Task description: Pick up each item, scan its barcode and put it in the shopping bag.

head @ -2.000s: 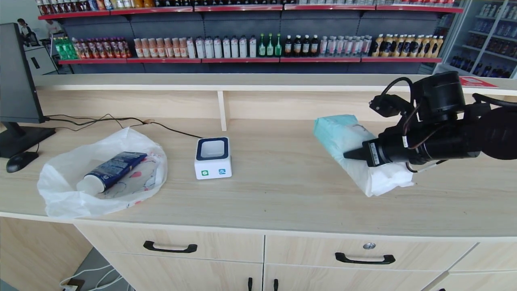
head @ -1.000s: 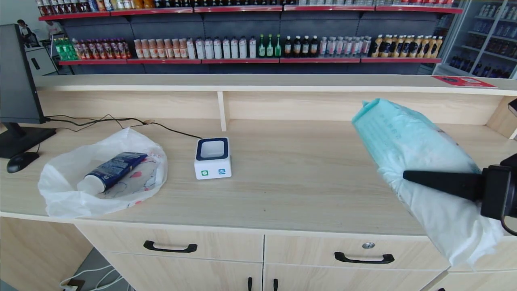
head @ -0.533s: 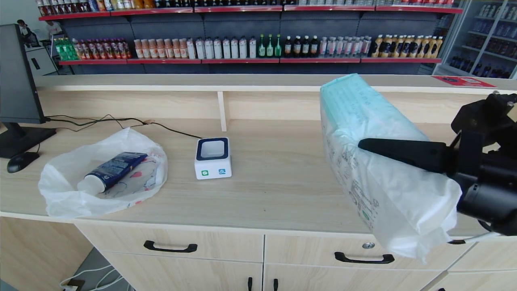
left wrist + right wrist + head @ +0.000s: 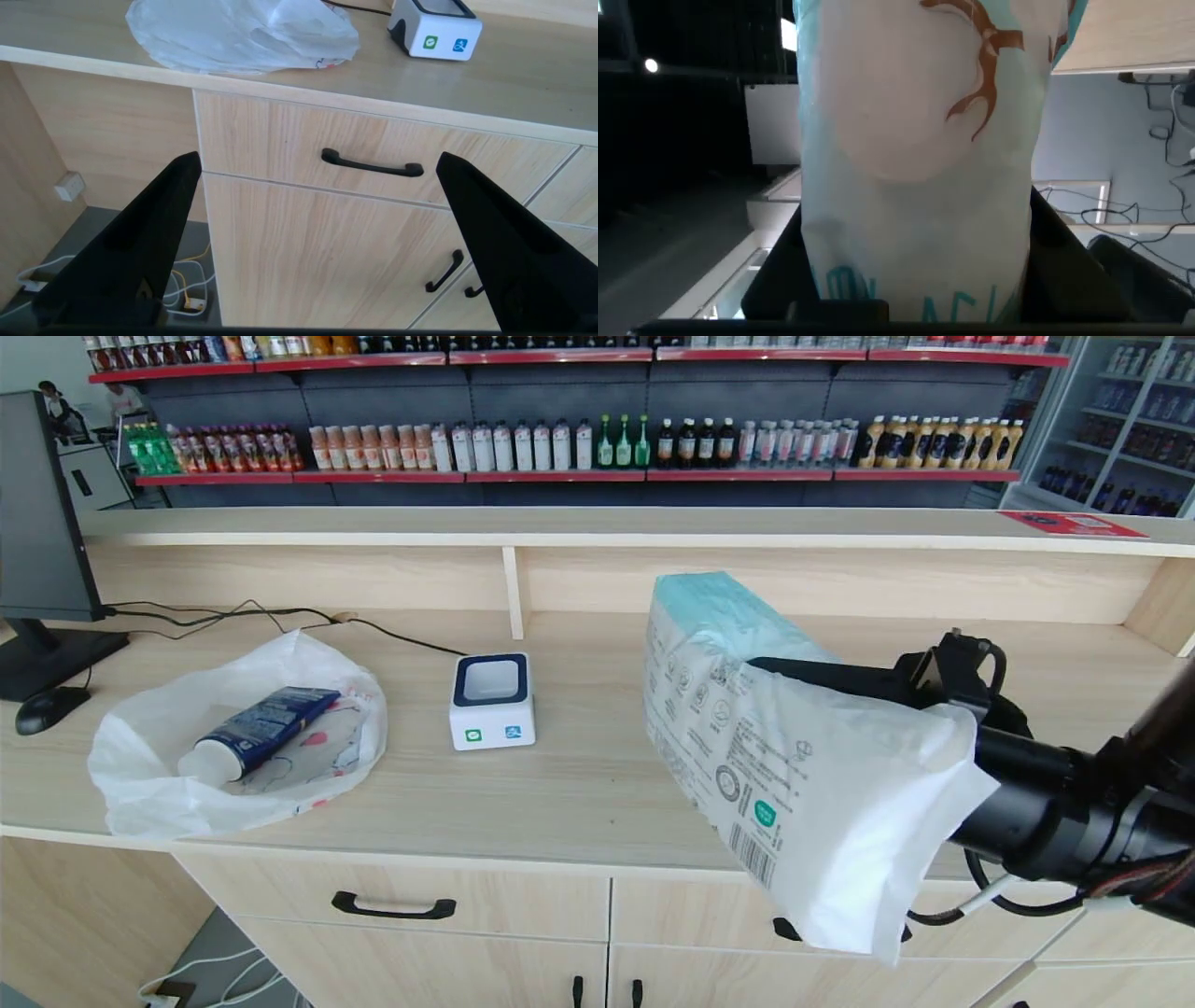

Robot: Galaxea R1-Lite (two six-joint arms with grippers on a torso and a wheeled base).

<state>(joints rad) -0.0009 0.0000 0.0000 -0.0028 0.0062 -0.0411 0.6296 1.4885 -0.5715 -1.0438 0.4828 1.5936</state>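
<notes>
The right gripper (image 4: 915,280) has swung its load left toward the middle of the pale wood-grain counter (image 4: 607,784) over the past half second, and the soft teal-and-white plastic-wrapped pack (image 4: 794,747) has rolled so that its printed white side, with a barcode near the lower end, now faces the head camera. The pack's long axis slants: the teal end points up and toward the counter's back edge, while the crinkled white end hangs out past the front edge, covering part of a black drawer handle. One black finger (image 4: 822,674) lies along the top of the pack and the other is hidden behind it. The right wrist view shows both fingers clamped against the pack's sides.

The white cube-shaped scanner with a dark blue rim (image 4: 492,700) sits mid-counter, well apart from the pack. Near the counter's left front corner lies the thin white plastic shopping bag (image 4: 149,747), a dark blue tube (image 4: 257,728) resting in it. The left gripper (image 4: 318,159) hangs below the front edge, facing the drawers, fingers spread wide and holding nothing.
</notes>
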